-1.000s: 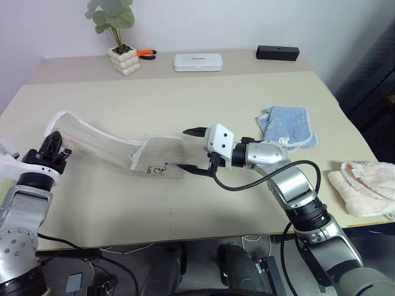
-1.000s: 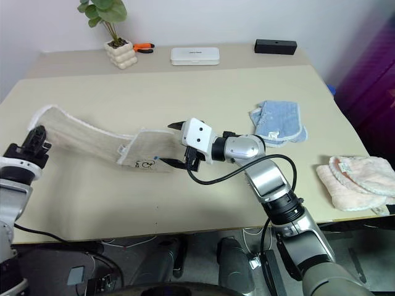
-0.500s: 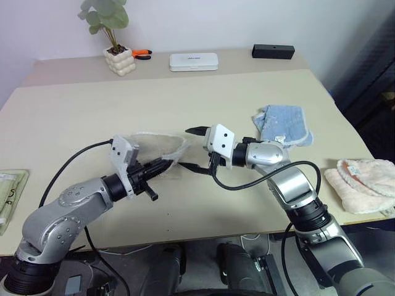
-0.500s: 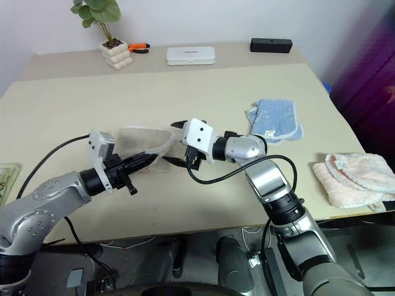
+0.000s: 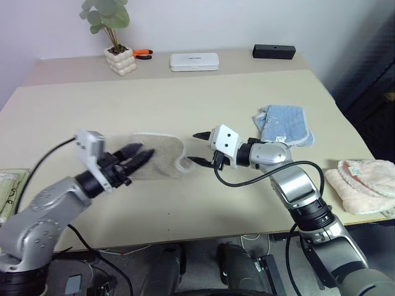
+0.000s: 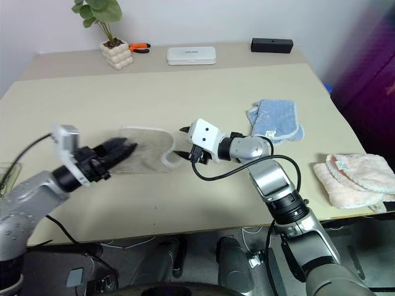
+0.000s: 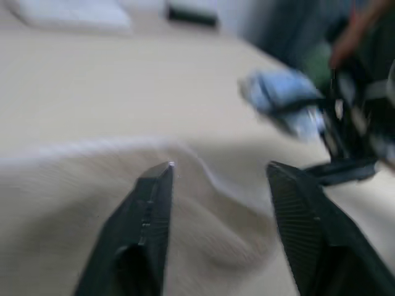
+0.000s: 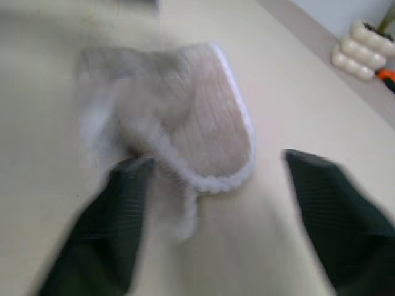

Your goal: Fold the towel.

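Note:
The towel lies folded into a small beige pad with white edging, at the middle of the table. My left gripper hovers over the towel's left part, pointing right, fingers apart and holding nothing; in the left wrist view the towel spreads under the open fingers. My right gripper stands just right of the towel's white edge, pointing left, open and empty. The right wrist view shows the towel ahead of its fingers.
A light-blue towel lies behind my right wrist and a pale pink fluffy cloth at the table's right edge. At the back stand a potted plant, an orange-handled tool, a white case and a black box.
My left gripper carried the towel's far left end over to the right onto the other half, then opened and let it go. The right gripper's fingers have narrowed but stay apart.

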`<action>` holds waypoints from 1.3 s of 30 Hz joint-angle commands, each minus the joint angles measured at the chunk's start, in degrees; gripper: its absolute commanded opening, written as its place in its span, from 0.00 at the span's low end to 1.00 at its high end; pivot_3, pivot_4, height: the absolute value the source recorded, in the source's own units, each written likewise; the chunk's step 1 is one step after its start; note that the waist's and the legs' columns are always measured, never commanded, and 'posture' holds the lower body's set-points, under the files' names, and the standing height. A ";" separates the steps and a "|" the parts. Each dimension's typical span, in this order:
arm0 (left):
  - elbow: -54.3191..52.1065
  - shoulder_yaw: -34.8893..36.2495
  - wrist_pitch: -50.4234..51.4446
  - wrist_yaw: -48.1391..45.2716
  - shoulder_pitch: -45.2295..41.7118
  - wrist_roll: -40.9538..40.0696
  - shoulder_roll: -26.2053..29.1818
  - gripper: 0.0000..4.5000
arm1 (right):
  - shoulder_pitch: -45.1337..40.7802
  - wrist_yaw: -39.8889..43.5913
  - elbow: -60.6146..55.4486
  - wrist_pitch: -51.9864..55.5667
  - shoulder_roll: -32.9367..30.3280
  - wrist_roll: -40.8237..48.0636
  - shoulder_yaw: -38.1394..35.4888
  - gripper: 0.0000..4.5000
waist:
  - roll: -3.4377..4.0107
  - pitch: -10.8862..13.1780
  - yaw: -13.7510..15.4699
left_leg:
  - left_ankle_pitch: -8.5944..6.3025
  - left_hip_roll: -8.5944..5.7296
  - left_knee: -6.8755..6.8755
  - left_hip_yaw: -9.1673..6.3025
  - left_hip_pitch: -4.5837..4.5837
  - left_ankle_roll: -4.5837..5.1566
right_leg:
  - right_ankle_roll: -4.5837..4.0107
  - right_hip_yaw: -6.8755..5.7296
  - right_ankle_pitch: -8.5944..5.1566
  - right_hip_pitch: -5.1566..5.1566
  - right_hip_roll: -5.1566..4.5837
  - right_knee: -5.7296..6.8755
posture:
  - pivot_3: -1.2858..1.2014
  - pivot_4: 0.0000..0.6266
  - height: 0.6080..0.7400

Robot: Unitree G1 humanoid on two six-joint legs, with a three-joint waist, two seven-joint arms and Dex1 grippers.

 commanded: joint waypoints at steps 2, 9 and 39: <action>1.37 -1.92 -4.27 3.41 -0.63 12.64 1.85 0.05 | -3.50 -1.78 -1.03 3.21 5.08 4.56 -2.66 0.10 | -0.01 -0.01 0.05 | 0.00 -0.01 0.01 0.00 0.01 0.00 | 0.00 0.00 0.00 0.03 0.01 0.00 | 0.52 0.24 1.00; 7.55 -13.56 -7.58 3.97 -3.01 25.83 -2.55 0.00 | -3.20 -5.12 5.69 7.85 12.11 2.34 2.78 0.00 | -0.04 -0.03 0.16 | 0.00 -0.10 0.00 0.01 0.01 0.00 | 0.14 0.00 0.11 0.03 0.03 -0.01 | 0.52 0.24 1.00; 14.81 0.94 13.40 11.66 -3.86 4.45 -16.13 0.99 | 0.77 2.89 -5.87 0.50 3.50 2.16 2.72 1.00 | -0.03 -0.17 0.03 | -0.03 -0.06 0.06 -0.10 0.07 -0.07 | 0.15 -0.11 0.16 0.09 0.08 0.07 | 0.52 0.24 1.00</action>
